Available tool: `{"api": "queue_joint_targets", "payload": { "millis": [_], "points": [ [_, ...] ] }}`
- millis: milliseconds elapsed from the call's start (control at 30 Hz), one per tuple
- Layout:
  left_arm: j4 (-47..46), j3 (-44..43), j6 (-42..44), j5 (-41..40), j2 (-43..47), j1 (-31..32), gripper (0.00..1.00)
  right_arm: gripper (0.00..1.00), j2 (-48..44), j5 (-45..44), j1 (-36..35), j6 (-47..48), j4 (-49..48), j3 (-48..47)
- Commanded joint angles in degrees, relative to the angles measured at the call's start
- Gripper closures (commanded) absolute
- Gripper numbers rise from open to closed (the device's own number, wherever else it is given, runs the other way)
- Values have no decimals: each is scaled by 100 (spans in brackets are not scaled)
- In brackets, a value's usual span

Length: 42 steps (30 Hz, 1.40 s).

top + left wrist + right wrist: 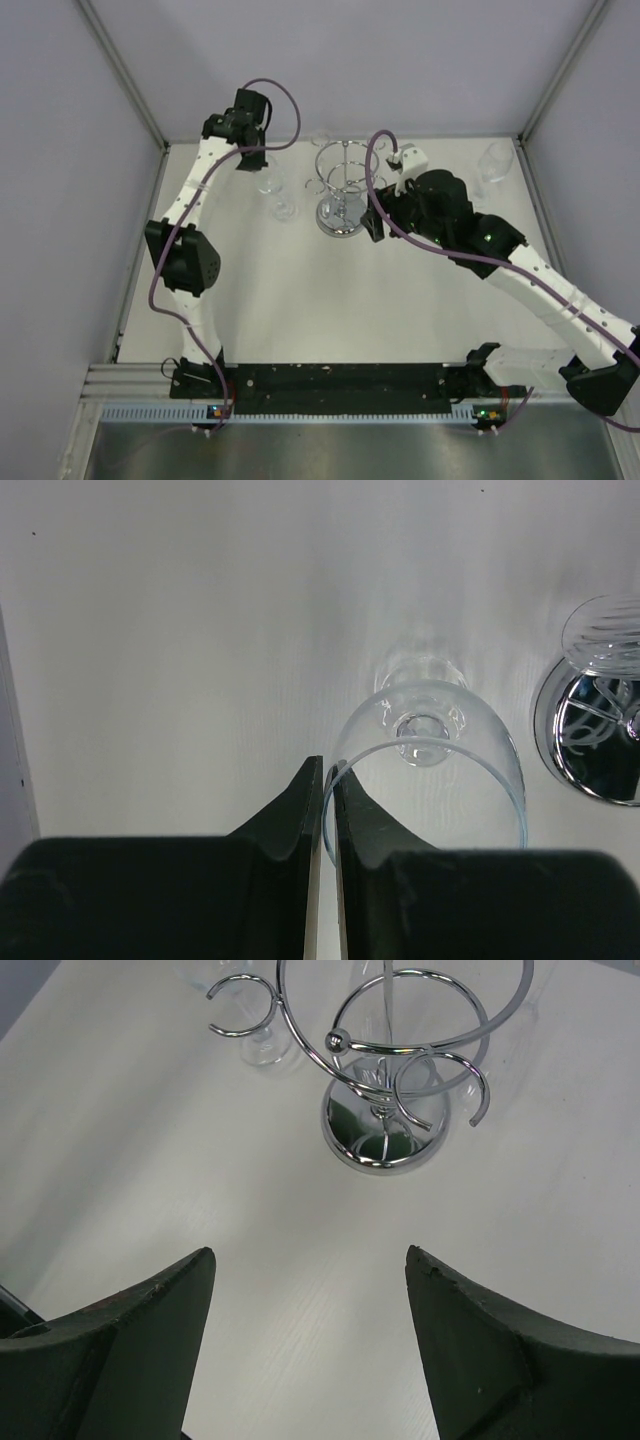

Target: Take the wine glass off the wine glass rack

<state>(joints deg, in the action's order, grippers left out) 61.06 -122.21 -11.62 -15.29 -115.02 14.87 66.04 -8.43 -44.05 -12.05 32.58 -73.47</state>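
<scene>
White tabletop (300, 310) fills the middle of the top view. My right hand (310, 1260), fingers spread wide apart, hangs over bare surface at the bottom of its wrist view, facing the wine glass rack (341, 195). The rack stands upper centre of the top view. My left hand (325, 775) is pinched on the rim of the wine glass (430, 725), just left of the rack, clear of its loops.
</scene>
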Motion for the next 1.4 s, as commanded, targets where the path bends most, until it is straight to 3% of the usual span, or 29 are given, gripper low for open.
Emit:
{"api": "queue_joint_targets", "payload": {
  "millis": [0, 667, 1000, 1367],
  "points": [
    [-358, 13, 28, -9, 147, 147, 100, 23, -47, 96, 55, 28, -199, 8],
    [-612, 461, 28, -422, 112, 490, 99, 23, -171, 52, 55, 45, -199, 96],
    [-771, 628, 54, -71, 278, 525, 75, 23, -179, 52, 55, 19, -190, 96],
    [-753, 664, 28, 26, 638, 604, 54, 22, -144, 60, 55, -87, -199, -61]
  ]
}}
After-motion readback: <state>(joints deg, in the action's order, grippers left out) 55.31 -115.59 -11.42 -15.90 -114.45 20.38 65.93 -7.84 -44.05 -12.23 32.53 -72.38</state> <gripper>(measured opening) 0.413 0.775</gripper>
